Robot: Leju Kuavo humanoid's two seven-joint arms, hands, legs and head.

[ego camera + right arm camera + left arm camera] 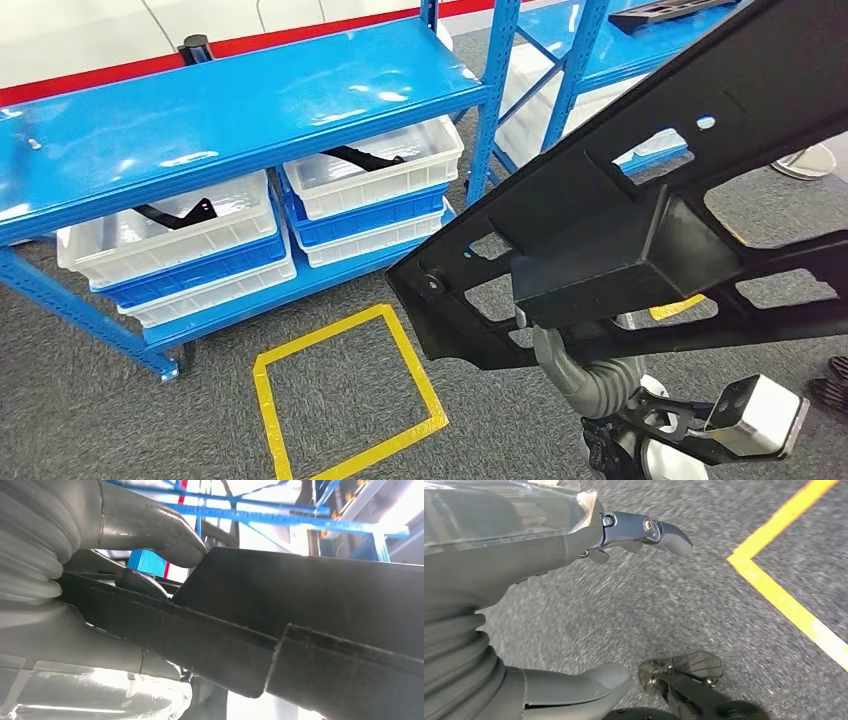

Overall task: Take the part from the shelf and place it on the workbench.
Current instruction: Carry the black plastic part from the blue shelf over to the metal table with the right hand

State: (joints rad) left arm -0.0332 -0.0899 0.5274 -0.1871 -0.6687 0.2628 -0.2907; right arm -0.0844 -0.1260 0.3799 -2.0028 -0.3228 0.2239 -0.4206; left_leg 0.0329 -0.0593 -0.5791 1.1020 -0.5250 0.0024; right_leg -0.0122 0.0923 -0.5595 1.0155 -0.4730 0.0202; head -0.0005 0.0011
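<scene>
Closest to the head camera, black part [640,200]: a long openwork plastic frame, carried high and slantwise across the right of the view, clear of the shelf [240,110]. Right hand [130,545] grips it, thumb on top, grey fingers under the edge, holding it from below; likely raised so it clears obstacles in transit. Left hand [644,530] hangs over grey carpet, fingers spread, holding nothing. Workbench not seen, so placement is judged pending. Surroundings: blue shelf with white bins [375,165] on the lower tier, some holding similar black pieces; yellow tape square [345,395] on the floor. The part's length near the blue uprights [495,90] is the main snag risk when turning.
</scene>
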